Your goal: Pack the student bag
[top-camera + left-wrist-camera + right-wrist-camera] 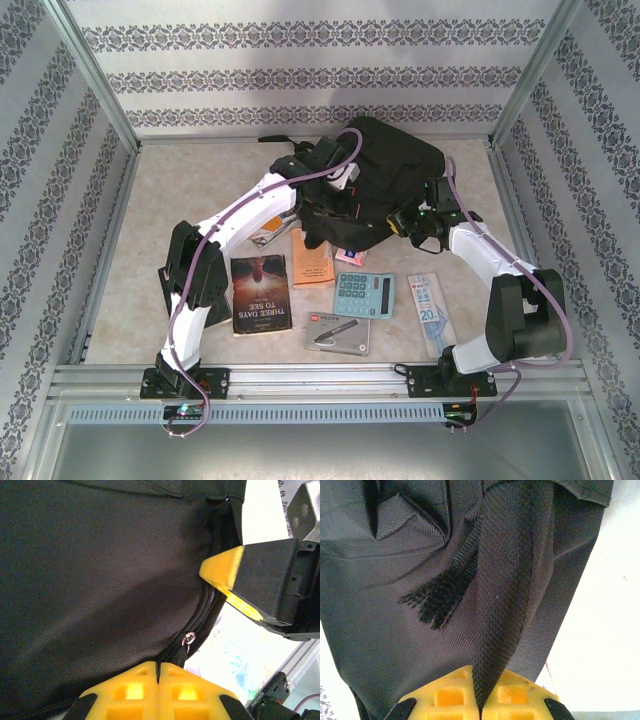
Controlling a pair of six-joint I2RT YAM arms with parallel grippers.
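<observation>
Two pincers: both are at the student bag (395,160), one on each side of it.
Student bag: black fabric, slumped on the table (180,200), directly ahead of both sets of fingertips and touching them.
Left pincer (157,672): clamped, yellow fingers pressed together with no gap; the bag's fabric edge runs into the seam between them.
Ahead of the left pincer: the bag's zipper (210,610) climbs away from the fingertips, with its small silver pull (188,640) just above them.
Right of the left pincer: the other pincer's yellow tip rests against the bag at the zipper line.
Right pincer (480,700): closed on the bag's woven strap (510,580), which comes down from the bag and is pinched between the two yellow fingers.
Left of that strap: a short frayed webbing end (437,597) lies flat on the bag's cloth.
Behind both pincers, toward the arm bases:
- a dark book (260,293) titled THREE DAYS TO SEE
- an orange booklet (312,258)
- a teal calculator (363,294)
- a grey case (337,332)
- a clear packet (430,312) marked 20
Spacing: these five lie on the table apart from the bag; the booklet is the nearest of them to it.
</observation>
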